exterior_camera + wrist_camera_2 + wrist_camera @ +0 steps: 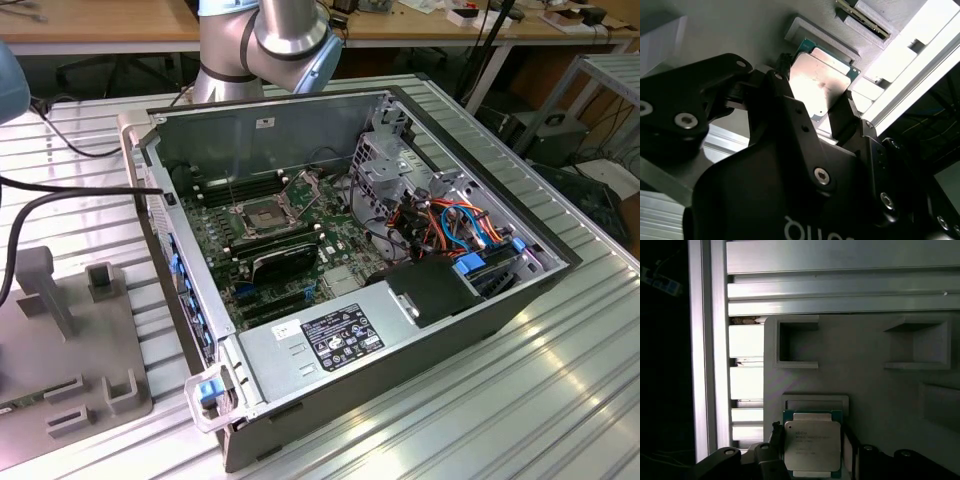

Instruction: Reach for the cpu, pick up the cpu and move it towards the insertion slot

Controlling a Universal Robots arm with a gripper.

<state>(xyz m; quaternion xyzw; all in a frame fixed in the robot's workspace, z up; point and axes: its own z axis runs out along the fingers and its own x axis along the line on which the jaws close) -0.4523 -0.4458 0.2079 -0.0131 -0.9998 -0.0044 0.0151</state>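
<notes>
My gripper [812, 437] is clamped on the cpu [812, 446], fingers [852, 110] against its opposite edges. The cpu is at the grey fixture plate [875, 390], just beside a raised bracket [815, 401].

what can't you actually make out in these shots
The cpu: one edge is cut off by the picture's edge in the first wrist view and covered by the gripper in the second wrist view.
The insertion slot: its contacts are too small to tell in the exterior view.
The grey fixture: cut off at the exterior view's left.
</notes>
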